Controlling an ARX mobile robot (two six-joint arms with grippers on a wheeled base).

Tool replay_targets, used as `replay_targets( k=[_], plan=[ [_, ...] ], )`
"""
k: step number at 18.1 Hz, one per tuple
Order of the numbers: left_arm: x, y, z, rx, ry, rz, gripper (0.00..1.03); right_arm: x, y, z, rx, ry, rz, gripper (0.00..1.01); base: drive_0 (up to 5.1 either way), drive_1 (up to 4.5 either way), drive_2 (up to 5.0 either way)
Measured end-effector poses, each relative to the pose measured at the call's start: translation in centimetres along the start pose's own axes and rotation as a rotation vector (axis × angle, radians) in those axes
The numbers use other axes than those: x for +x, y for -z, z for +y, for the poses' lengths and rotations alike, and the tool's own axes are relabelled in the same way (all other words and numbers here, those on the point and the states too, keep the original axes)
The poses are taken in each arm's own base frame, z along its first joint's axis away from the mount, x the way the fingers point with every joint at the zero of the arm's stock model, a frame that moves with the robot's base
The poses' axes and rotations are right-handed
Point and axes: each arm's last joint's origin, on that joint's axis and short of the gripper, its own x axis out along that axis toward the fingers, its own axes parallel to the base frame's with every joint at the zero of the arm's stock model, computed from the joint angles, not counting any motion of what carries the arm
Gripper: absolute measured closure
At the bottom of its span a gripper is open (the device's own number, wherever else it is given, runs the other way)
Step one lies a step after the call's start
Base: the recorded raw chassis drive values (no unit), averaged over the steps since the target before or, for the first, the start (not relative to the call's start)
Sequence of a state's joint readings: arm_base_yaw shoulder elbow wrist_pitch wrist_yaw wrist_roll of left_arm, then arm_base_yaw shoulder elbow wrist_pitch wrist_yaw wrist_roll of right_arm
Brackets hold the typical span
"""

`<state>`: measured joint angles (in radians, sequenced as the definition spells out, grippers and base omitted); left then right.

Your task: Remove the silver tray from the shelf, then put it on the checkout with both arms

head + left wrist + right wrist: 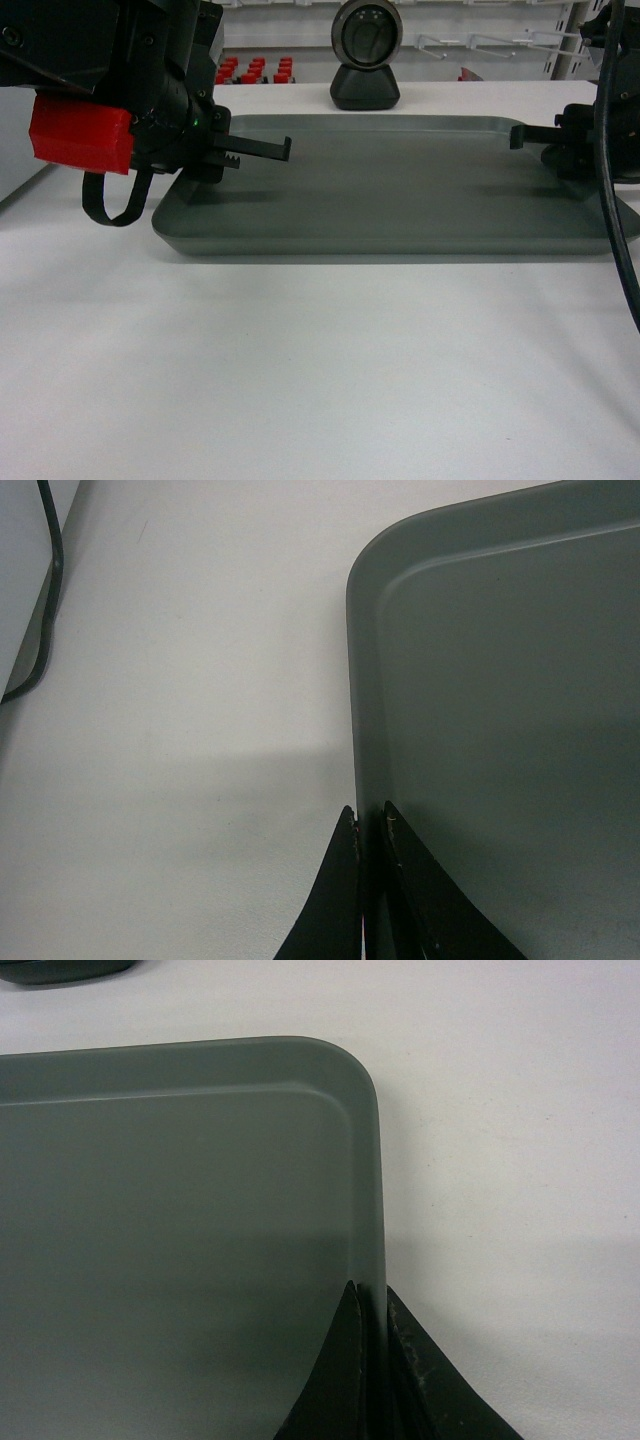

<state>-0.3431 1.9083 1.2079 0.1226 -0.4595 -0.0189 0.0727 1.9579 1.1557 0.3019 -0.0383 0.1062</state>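
Observation:
The silver tray (400, 190) lies flat on the white checkout (300, 360), long side facing me. My left gripper (262, 152) is at the tray's left end, one thin finger reaching over the tray floor. In the left wrist view it (370, 815) is shut on the tray (500, 680), with the left rim pinched between its fingers. My right gripper (520, 138) is at the right end. In the right wrist view it (370, 1290) is shut on the right rim of the tray (180, 1210). The bare checkout shows beside the tray in both wrist views (180, 680) (500, 1160).
A rounded black-and-grey device (365, 55) stands on the counter just behind the tray. White shelving with red-capped bottles (255, 70) and wire hooks (500, 42) fills the background. A black cable (620, 220) hangs at the right, and another cable (50, 590) lies along the counter's left edge.

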Motion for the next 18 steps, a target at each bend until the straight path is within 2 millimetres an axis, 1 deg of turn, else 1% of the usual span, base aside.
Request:
replay_targets(
  k=[1, 4, 6, 7, 9, 10, 12, 13, 15, 17, 18],
  plan=[
    [0.0, 0.2, 0.0, 0.001, 0.002, 0.003, 0.99, 0.0, 0.1, 0.0, -0.001, 0.001, 0.003, 0.99, 0.0, 0.0, 0.0],
    [-0.1, -0.3, 0.4, -0.021, -0.022, -0.035, 0.71, 0.0, 0.0, -0.2, -0.055, 0.026, -0.014, 0.71, 0.0, 0.0, 0.0],
    [-0.6, -1.3, 0.7, -0.054, -0.025, -0.102, 0.53, -0.2, -0.2, -0.4, -0.053, 0.041, -0.023, 0.52, 0.0, 0.0, 0.0],
    [-1.0, -1.8, 0.9, -0.065, -0.025, -0.124, 0.45, -0.3, -0.3, -0.4, -0.052, 0.04, -0.028, 0.45, 0.0, 0.0, 0.0],
    [-2.3, -3.1, 1.0, -0.092, -0.012, -0.189, 0.29, -1.4, -1.3, -0.2, -0.046, 0.034, -0.06, 0.28, 0.0, 0.0, 0.0],
    [-3.4, -4.1, 1.2, -0.115, -0.001, -0.243, 0.16, -2.7, -2.7, 0.1, -0.031, 0.007, -0.12, 0.16, 0.0, 0.0, 0.0],
    [-5.0, -5.4, 1.7, -0.139, 0.019, -0.294, 0.03, -5.1, -4.7, 0.7, -0.012, -0.034, -0.218, 0.01, 0.0, 0.0, 0.0],
    [-6.3, -6.3, 2.3, -0.163, 0.032, -0.34, 0.06, -7.0, -5.6, 1.0, 0.005, -0.062, -0.278, 0.04, 0.0, 0.0, 0.0],
    [-8.9, -7.4, 3.6, -0.201, 0.034, -0.415, 0.05, -10.1, -6.2, 1.4, 0.049, -0.092, -0.363, 0.03, 0.0, 0.0, 0.0],
    [-11.8, -7.6, 5.3, -0.235, 0.003, -0.465, 0.05, -13.2, -5.7, 1.9, 0.073, -0.108, -0.418, 0.03, 0.0, 0.0, 0.0],
    [-13.3, -7.2, 6.4, -0.25, -0.018, -0.48, 0.05, -14.9, -5.1, 2.1, 0.083, -0.112, -0.44, 0.03, 0.0, 0.0, 0.0]
  ],
)
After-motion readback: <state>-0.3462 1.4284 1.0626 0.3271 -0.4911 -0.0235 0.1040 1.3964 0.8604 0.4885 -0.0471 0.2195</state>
